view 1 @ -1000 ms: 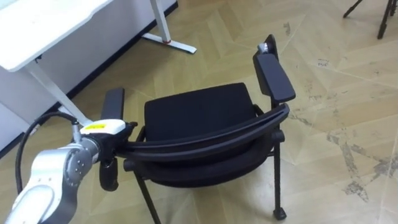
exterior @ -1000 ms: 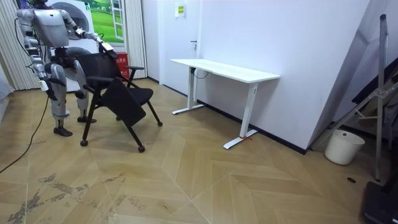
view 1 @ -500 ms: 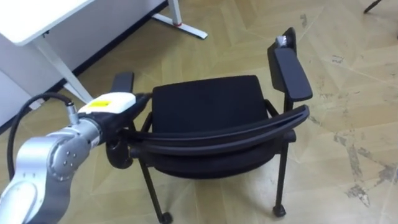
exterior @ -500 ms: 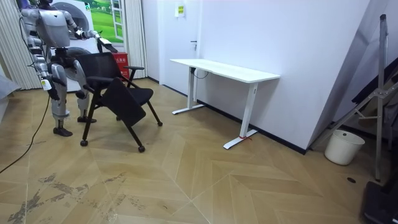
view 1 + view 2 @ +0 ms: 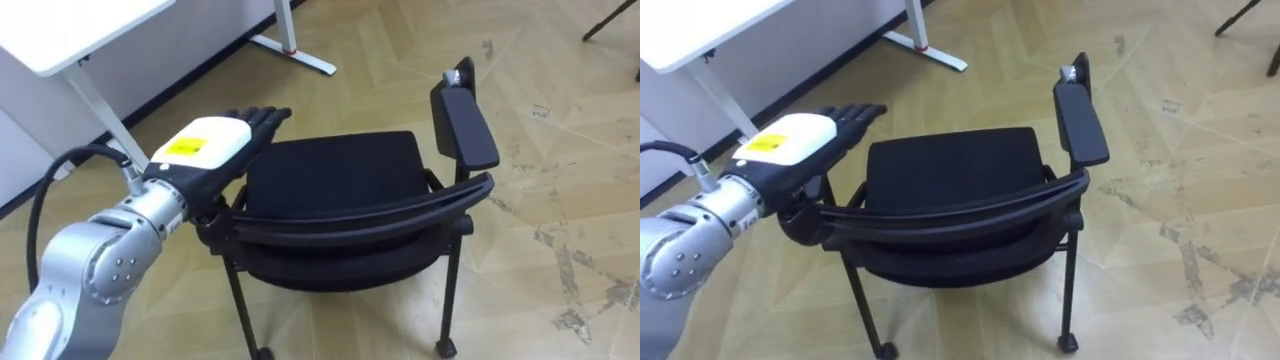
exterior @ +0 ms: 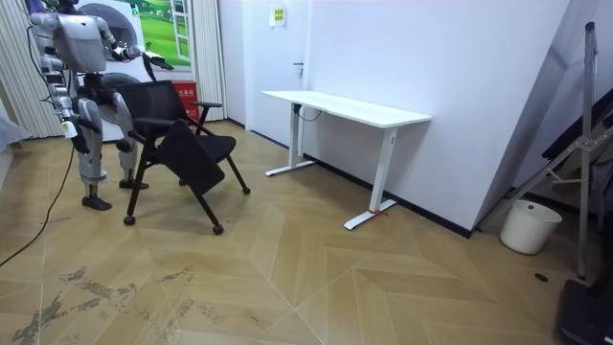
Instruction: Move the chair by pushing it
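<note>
The chair (image 5: 335, 180) stands on the wood floor (image 5: 560, 150) right before the robot, its curved backrest nearest the robot and its seat facing away. In the room view it sits at the far left, with the robot upright just behind it. The chair is black, with thin legs and an armrest (image 5: 465, 125) on each side.

The left hand (image 5: 215, 145) is stretched flat over the chair's left armrest, fingers (image 5: 262, 118) straight and close together, pointing forward. Whether the palm touches the armrest cannot be told. The right hand (image 6: 70, 127) hangs by the robot's side in the room view; its fingers cannot be made out.

Ahead and to the left of the chair stands a white desk (image 5: 60, 35). One slanted leg comes down near the chair's left side, and the other leg's foot bar (image 5: 295, 60) lies on the floor beyond the seat. The floor right of the chair is scuffed with pale marks (image 5: 565, 255).

In the room view the desk stands against a white wall, well apart from the chair. Farther right a white bucket (image 6: 529, 226) sits by the wall, and a dark stand (image 6: 582, 144) leans at that view's right edge.
</note>
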